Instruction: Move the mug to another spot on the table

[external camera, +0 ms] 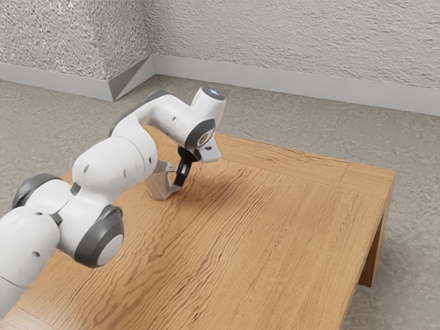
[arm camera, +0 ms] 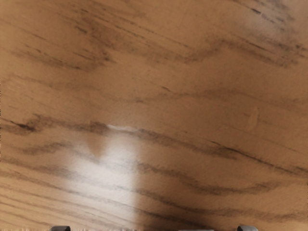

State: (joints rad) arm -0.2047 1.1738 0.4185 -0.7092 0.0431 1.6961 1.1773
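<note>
A pale grey-white mug [external camera: 161, 182] stands on the wooden table [external camera: 275, 227] near its far left part in the exterior view, partly hidden behind my arm. My black gripper [external camera: 181, 175] hangs low over the table, right against the side of the mug that faces the exterior view's right. Two grey fingertips [arm camera: 60, 228] show far apart in the wrist view, so the gripper is open. Between them lies wood grain and a pale blurred patch [arm camera: 113, 166]. I cannot tell whether a finger touches the mug.
The table's right edge [external camera: 385, 206] drops to a grey floor. A grey textured wall with a pale skirting runs behind. My white arm [external camera: 103, 185] covers the table's near left part.
</note>
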